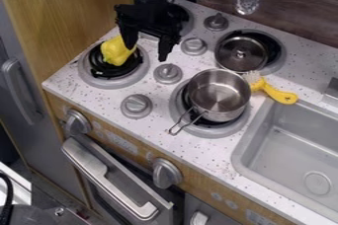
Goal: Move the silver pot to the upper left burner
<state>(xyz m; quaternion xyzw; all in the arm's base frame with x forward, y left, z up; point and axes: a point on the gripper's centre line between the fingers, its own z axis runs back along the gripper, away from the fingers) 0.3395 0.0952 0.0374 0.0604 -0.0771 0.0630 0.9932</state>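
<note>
The black gripper (147,52) hangs over the back left of the stove, with its fingers spread apart and nothing between them. To its lower right, the silver pot (218,93) stands upright on the front right burner (220,131), its wire handle pointing toward the front left. Behind the gripper, the upper left burner (188,21) is mostly hidden by the arm; only its right edge shows.
A yellow object (117,51) lies on the front left burner (113,81). A small metal pan or lid (241,54) sits on the back right burner. One yellow-handled brush (277,93) touches or nearly touches the pot, beside the sink (261,142). Knobs (167,73) stand between the burners.
</note>
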